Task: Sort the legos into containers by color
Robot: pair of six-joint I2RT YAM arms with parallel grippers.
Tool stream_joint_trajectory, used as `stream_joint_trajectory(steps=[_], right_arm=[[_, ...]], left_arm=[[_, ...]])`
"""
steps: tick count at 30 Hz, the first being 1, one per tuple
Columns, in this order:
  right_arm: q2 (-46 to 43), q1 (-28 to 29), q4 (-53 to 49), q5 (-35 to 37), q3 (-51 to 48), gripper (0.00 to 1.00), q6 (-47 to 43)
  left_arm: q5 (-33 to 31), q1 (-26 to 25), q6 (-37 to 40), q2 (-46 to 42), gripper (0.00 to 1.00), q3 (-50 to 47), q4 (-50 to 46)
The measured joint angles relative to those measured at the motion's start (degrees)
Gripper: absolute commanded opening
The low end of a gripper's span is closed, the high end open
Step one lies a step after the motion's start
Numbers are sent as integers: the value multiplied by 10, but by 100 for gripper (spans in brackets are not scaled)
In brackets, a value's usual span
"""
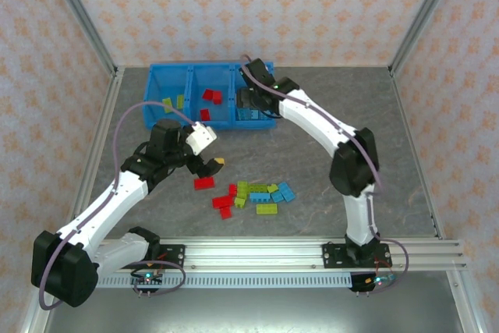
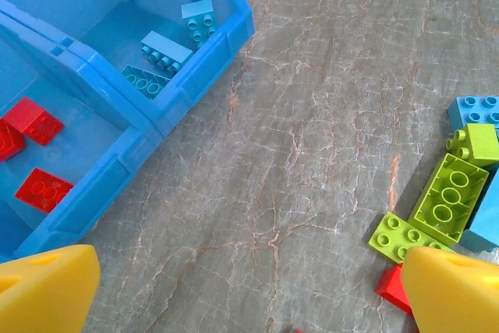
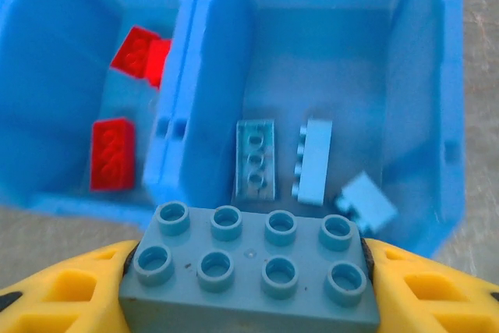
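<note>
The right gripper pinches a light blue two-by-four brick by its short ends, studs up, hanging over the blue bin tray. Just below and ahead of its fingers lies the end compartment, where three light blue bricks already rest, so I'd say it is poised to drop the brick among its own colour. Off to the fingers' left, red bricks sit in the next cell. The left gripper is spread wide and empty, high over the table, with the loose bricks by its right finger. The tabletop looks like grey veined stone, and peach patterned wallpaper encloses it.
</note>
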Motion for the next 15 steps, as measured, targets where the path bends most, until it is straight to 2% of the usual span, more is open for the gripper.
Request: stream_joint_trajectory(steps=[4,7,15], right_arm=[[89,-18,-5,7,77,63,-11],[115,-26,-11,8,100,72,-18],[114,-28,-26,7,136,79,-32]], left_arm=[[-4,0,0,0,100,0,1],[-11,0,0,0,100,0,1],[-15,0,0,2,100,0,6]])
